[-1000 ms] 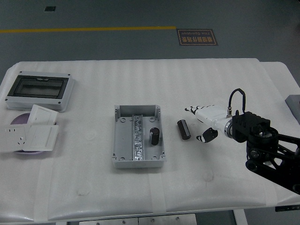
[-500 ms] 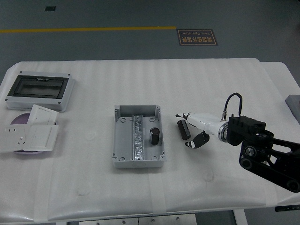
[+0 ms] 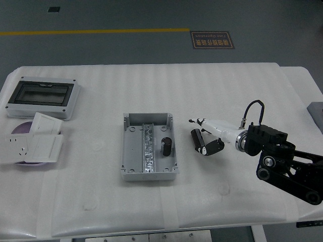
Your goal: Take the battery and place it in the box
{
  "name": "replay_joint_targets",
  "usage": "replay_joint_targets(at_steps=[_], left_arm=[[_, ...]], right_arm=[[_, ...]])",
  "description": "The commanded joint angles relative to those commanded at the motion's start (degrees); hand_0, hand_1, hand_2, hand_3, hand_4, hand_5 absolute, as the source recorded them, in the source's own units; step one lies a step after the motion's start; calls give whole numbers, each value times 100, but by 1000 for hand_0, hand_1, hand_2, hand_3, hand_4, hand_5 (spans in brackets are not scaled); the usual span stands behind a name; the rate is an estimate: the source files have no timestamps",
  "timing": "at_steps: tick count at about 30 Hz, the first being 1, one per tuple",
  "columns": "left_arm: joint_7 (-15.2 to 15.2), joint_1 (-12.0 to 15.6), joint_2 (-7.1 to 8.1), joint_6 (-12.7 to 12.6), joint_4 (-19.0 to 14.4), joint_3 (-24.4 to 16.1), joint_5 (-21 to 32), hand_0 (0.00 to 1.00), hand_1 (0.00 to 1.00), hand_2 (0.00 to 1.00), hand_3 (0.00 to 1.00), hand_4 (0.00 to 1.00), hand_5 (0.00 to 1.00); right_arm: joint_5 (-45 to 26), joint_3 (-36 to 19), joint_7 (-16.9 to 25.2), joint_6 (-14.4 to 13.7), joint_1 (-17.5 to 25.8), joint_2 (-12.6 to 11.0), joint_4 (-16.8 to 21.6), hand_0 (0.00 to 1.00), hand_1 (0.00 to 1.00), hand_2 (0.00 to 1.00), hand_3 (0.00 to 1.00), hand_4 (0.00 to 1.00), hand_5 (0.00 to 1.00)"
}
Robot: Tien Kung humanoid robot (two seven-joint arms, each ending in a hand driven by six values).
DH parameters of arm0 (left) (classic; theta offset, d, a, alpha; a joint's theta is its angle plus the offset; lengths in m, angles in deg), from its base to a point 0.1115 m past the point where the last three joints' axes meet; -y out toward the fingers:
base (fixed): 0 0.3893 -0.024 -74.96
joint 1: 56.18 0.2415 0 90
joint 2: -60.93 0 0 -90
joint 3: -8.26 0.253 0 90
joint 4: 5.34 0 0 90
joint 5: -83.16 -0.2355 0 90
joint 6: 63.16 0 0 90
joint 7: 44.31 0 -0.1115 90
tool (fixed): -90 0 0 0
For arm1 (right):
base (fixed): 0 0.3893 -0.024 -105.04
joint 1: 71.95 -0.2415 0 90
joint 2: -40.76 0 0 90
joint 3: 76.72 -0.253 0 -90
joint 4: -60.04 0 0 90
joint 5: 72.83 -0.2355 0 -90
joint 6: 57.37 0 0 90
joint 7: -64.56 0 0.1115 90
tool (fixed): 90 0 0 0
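Fingers of the right hand (image 3: 208, 136) bracket the battery (image 3: 198, 139) on the white table (image 3: 242, 85) — white fingertips reaching over its far end, the dark thumb against its right side, part-closed around it, though whether they grip it or only touch it I cannot tell. The hand comes in low from the right edge, wrist level, presumably so thumb and fingers can pinch the cylinder across its width. It lies flat right of the table's centre, just beside the open grey box (image 3: 149, 146); its long axis runs roughly from far edge to near edge, tilted slightly. A second black cylinder (image 3: 166, 146) already stands in the box's right half, so free space remains on the left.
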Motion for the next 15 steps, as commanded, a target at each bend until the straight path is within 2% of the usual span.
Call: replay_joint_targets(at_steps=[1, 6, 7, 15], left_arm=[[-1, -1, 3, 1, 1, -10, -11, 653, 608, 544, 595, 423, 47], [4, -9, 18, 0, 3, -23, -33, 653, 608, 544, 595, 423, 47], [7, -11, 18, -2, 2, -14, -22, 653, 608, 544, 595, 423, 47], [23, -18, 9, -10, -1, 17, 5, 653, 607, 544, 595, 423, 47]], right_arm=[[-2, 32, 2, -2, -7, -7, -1, 686, 749, 908, 998, 578, 210], [10, 129, 6, -19, -23, -16, -13, 686, 749, 908, 998, 578, 210], [18, 144, 5, -25, -26, -17, -18, 677, 734, 862, 998, 559, 206], [76, 215, 21, -109, -40, -36, -46, 674, 729, 845, 992, 554, 206]])
